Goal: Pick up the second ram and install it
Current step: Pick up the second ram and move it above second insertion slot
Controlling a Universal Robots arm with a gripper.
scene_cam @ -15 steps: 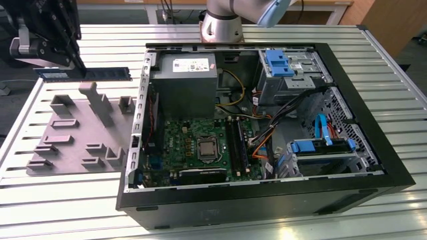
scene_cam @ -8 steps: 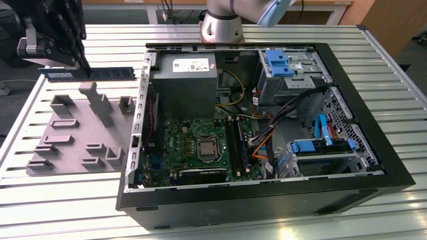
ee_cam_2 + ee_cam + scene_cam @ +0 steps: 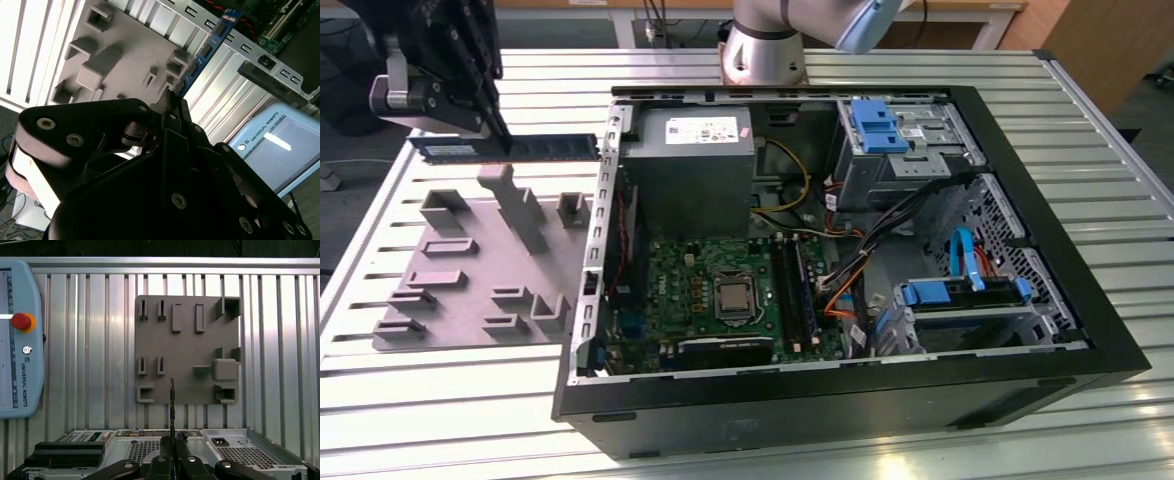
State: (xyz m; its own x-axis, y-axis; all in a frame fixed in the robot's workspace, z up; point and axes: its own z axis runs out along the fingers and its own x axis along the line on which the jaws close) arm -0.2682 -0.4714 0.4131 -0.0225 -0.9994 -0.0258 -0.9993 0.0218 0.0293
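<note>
At the exterior view's left, the hand [image 3: 494, 132] is seen clamped on the second ram [image 3: 540, 148]. The stick is held level in the air above the grey holder tray [image 3: 467, 270], which rests on the slatted worktop [image 3: 454, 420]. Its free end is pointed toward the open computer case [image 3: 854, 385] at the exterior view's right, where the green motherboard [image 3: 674, 275] lies exposed.

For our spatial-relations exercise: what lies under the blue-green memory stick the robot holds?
The long blue-green memory stick, clamped in the gripper, hangs over the edge of the grey moulded fixture plate on the ribbed metal table. The thin strip directly beneath is covered by the stick.
</note>
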